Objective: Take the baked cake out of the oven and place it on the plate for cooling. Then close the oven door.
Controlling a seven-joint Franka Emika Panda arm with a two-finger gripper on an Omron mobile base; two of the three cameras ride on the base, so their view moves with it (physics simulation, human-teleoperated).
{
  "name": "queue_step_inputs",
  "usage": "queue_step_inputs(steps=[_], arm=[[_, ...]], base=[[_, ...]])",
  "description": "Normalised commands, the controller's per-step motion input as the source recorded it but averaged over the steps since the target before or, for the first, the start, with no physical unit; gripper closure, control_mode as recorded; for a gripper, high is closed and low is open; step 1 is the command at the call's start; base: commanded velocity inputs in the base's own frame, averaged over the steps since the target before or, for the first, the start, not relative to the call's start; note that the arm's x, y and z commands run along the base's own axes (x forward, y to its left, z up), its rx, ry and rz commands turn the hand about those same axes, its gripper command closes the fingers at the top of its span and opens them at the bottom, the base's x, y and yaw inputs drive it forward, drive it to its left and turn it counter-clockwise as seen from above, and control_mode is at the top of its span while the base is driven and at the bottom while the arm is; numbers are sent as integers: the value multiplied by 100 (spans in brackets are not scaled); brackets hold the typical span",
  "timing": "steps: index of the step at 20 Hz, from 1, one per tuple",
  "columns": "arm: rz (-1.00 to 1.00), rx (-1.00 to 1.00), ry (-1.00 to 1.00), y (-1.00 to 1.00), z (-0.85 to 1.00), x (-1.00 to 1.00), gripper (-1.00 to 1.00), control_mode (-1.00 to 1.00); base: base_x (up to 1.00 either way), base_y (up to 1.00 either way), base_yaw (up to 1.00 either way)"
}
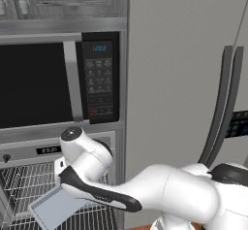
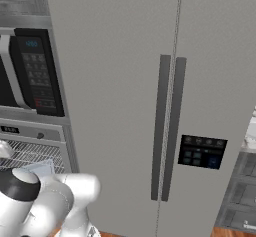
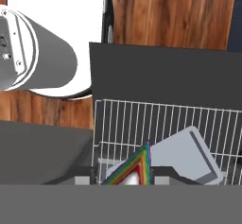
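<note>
Cake [image 3: 134, 170], a wedge with rainbow-striped layers, is sitting directly between the jaws of the gripper [image 3: 124, 180] as you are looking down through the hand view. The jaws are standing close on either side of the wedge; you cannot tell whether they are pinching it or only flanking it. A grey tray [image 3: 186, 159] is lying just beside the jaws, tilted across the wire rack [image 3: 142, 119] that is extending beyond them. Past the rack, the oven door [image 3: 165, 72] is lying open and flat over the wooden floor [image 3: 170, 10]. In the left base view, the arm is reaching into the oven [image 1: 29, 151] below the microwave [image 1: 99, 76]
</note>
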Motion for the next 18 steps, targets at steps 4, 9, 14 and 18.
queue_step_inputs(steps=[4, 9, 14, 18], arm=[[-2, 3, 0, -23, 45, -24, 100, -100], [-1, 0, -4, -37, 26, -15, 100, -100], [0, 0, -2, -48, 19, -3, 100, -100], [0, 0, 0, -43, 7, -9, 100, -100]], base=[[0, 0, 0], [0, 0, 0], [0, 0, 0], [0, 0, 0]])
